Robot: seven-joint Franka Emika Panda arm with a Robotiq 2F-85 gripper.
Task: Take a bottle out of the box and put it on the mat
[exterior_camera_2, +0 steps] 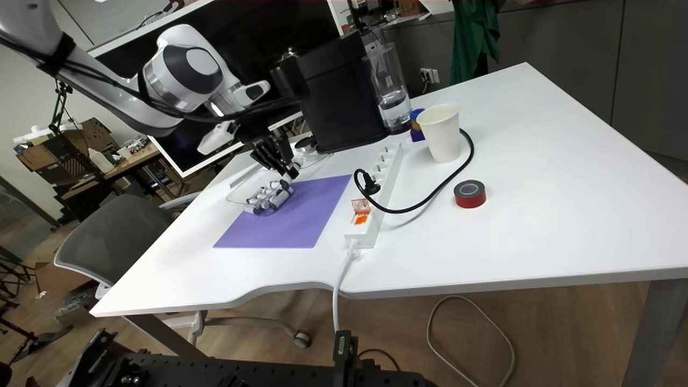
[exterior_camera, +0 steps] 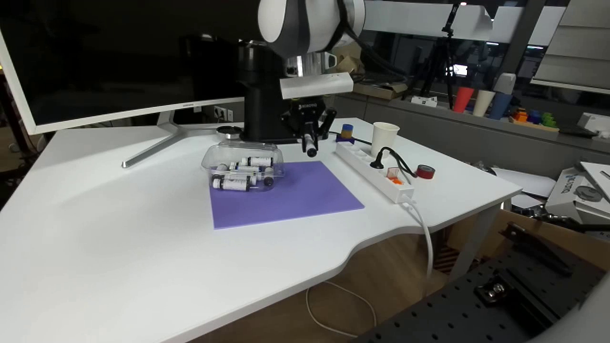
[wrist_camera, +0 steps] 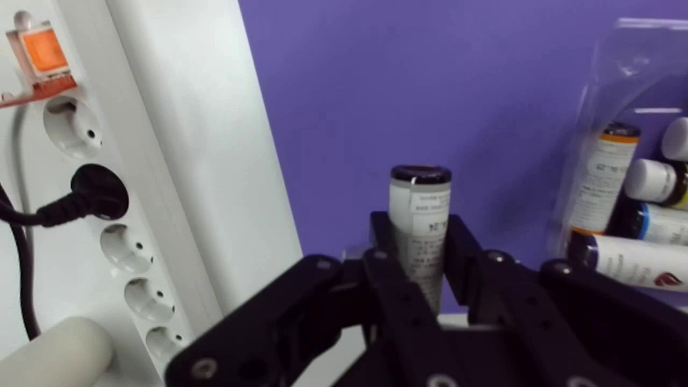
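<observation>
The Robotiq gripper (wrist_camera: 419, 228) is clamped on a small labelled vial (wrist_camera: 422, 207) — a finger pad (wrist_camera: 382, 231) on either side, the dark end poking out from between them. The vial is therefore already out of the clear plastic box (exterior_camera: 221, 155), which sits to one side of the gripper with more vials (exterior_camera: 233, 184) inside; the white power strip (exterior_camera: 367, 169) runs along the opposite side. The purple mat (wrist_camera: 344, 107) spreads beyond the fingertips, and the vial seems to hang near one edge of it, though its height is hard to judge.

Placing looks like the step in hand. Best to carry the vial forward to bare mat midway between box and strip, then sink slowly, with the vial lying on its side. Wait for contact before spreading the fingers just a little, then back off straight up: so narrow a cylinder would likely roll if dropped.
</observation>
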